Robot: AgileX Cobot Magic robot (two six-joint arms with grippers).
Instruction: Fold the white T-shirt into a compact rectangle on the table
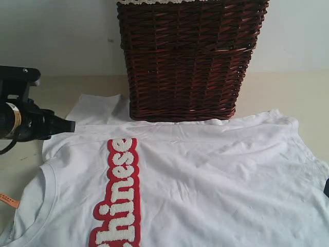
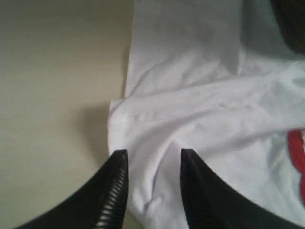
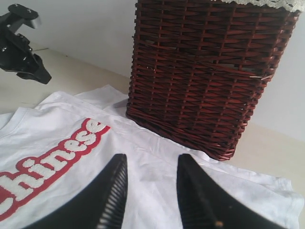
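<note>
While the shirt lies spread and unfolded on the table, both grippers stand with jaws apart.
In the exterior view the shirt fills 6 o'clock, collar at 8, hem toward 3, so its long axis runs 9 to 3. The left gripper, at 9, is nearer the sleeve edge; a ridge of cloth lies below its jaws, seemingly unclamped. The right gripper hovers over the hem side, holding nothing. The basket at 12 touches the shirt's far edge; only its lace liner shows, its contents hidden.
</note>
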